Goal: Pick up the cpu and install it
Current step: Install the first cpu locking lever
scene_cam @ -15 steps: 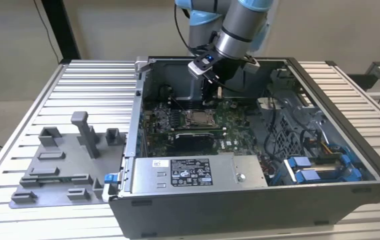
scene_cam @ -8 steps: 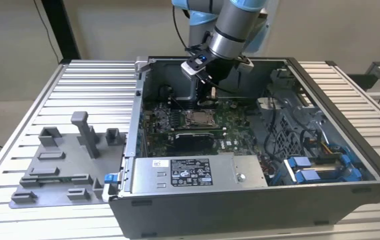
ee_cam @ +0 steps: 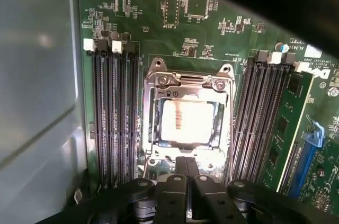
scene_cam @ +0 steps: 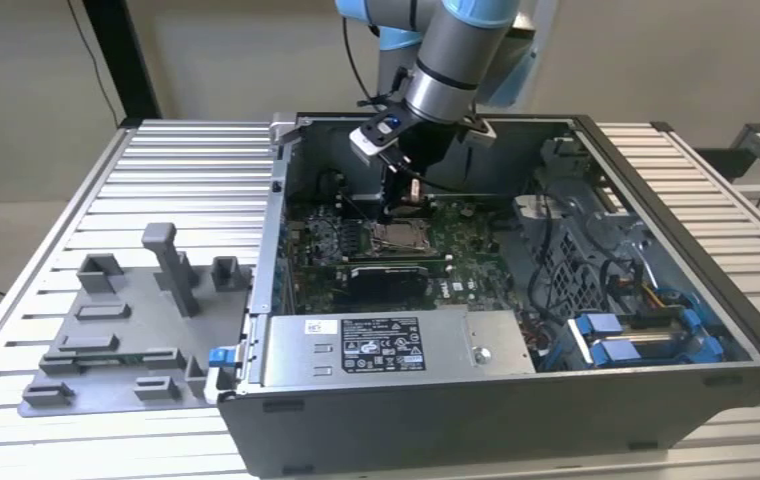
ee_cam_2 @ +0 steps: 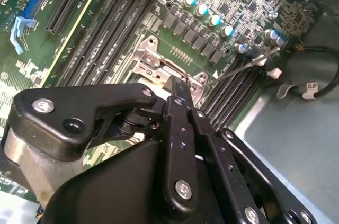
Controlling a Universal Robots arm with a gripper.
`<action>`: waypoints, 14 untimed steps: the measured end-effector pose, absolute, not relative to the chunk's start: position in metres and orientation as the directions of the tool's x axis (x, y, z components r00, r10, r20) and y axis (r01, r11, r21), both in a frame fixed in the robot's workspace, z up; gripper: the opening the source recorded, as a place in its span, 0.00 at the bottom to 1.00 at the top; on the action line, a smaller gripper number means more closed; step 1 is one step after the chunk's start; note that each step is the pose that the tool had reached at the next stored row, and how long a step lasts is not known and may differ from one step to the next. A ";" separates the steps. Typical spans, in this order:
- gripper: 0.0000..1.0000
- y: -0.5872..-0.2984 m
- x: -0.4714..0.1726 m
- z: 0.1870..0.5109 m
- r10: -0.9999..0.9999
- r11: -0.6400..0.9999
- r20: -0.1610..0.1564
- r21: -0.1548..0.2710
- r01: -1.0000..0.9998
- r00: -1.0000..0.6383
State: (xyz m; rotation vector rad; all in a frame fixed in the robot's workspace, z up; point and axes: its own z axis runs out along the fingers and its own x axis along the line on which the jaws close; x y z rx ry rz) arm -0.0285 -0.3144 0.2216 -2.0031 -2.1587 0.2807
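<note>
Where a slatted aluminium table (scene_cam: 153,170) stands before a pale wall, an open computer case (scene_cam: 700,300) lies on it. Grey fixture blocks (scene_cam: 127,320) sit beside the case, toward the exterior view's left. Inside, a green motherboard (ee_cam: 212,17) lines the case floor, with a power supply (scene_cam: 394,345) and blue drive brackets (scene_cam: 634,335) along the near side. The cpu (ee_cam: 185,121) lies flat within the metal socket frame (ee_cam: 185,81), between banks of black memory slots (ee_cam: 114,118). The gripper (ee_cam: 186,163) hangs over the socket's edge, its fingers pressed together with nothing between them, off the cpu's pale top.
</note>
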 end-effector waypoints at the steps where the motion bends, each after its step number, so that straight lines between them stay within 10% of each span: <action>1: 0.00 -0.315 -0.029 0.220 0.997 0.073 0.006 -0.261 0.963 -0.074; 14: 0.00 -0.320 -0.037 0.209 0.997 0.073 0.006 -0.261 0.963 -0.074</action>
